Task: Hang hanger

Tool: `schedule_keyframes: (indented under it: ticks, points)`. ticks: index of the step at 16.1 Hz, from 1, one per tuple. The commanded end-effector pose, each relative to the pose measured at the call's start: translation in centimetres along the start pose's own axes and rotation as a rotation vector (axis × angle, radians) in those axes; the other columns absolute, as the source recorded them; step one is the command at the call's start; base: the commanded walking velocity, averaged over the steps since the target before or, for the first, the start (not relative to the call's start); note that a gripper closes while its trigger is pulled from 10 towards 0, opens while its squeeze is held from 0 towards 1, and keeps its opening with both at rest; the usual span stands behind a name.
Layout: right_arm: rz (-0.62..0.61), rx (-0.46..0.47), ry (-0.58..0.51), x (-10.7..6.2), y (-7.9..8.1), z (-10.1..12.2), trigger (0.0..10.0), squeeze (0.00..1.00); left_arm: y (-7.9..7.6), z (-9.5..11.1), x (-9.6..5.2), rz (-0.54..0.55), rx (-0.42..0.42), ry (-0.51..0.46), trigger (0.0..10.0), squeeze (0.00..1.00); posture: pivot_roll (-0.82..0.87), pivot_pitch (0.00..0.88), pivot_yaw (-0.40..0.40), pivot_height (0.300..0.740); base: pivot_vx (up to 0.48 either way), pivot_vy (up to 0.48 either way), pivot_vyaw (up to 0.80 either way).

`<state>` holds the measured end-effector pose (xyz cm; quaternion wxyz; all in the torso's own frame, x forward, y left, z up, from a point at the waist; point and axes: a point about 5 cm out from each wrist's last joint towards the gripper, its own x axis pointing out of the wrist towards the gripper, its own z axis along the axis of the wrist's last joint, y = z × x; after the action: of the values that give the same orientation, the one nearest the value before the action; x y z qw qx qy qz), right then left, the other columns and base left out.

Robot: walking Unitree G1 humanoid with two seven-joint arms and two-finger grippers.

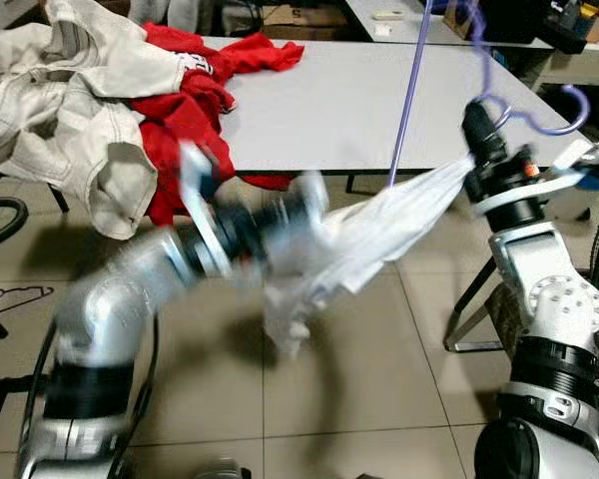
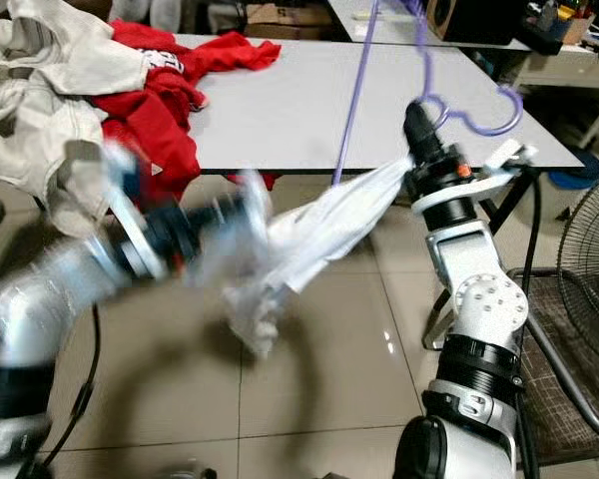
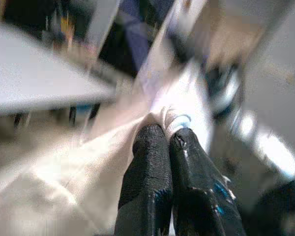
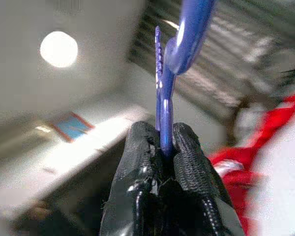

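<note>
A purple plastic hanger (image 1: 539,118) stands up in my right gripper (image 1: 476,112), which is shut on it beside the table's front edge; in the right wrist view its fingers (image 4: 187,152) clamp the purple bar (image 4: 163,118). A white garment (image 1: 379,235) stretches from the hanger down to my left gripper (image 1: 304,205), which is blurred by motion. In the left wrist view the left fingertips (image 3: 152,147) are shut on the white cloth (image 3: 177,98).
A white table (image 1: 379,100) carries a heap of cream garments (image 1: 60,110) and red garments (image 1: 185,110) at its left end. A fan grille (image 2: 589,259) stands at the right. Tiled floor lies below.
</note>
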<state>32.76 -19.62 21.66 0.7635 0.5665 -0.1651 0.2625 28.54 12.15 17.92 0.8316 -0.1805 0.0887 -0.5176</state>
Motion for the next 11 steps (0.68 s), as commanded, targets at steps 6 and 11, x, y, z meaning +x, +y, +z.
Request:
schedule_keyframes:
  ticks: [6,11]
  points:
    - [-0.011,0.001,-0.237,0.6,-0.2,3.0,10.0,0.00,-2.2,-1.4,0.5,-0.163,0.034,0.123,0.0,0.00,0.04,0.000,-0.056,0.740,0.000,0.000,0.00]
    - [-0.266,-0.518,-0.118,0.5,-2.7,3.8,10.0,0.00,-2.1,-0.7,-1.3,-0.168,0.034,0.084,0.0,0.00,0.05,0.000,-0.065,0.740,0.000,0.000,0.00]
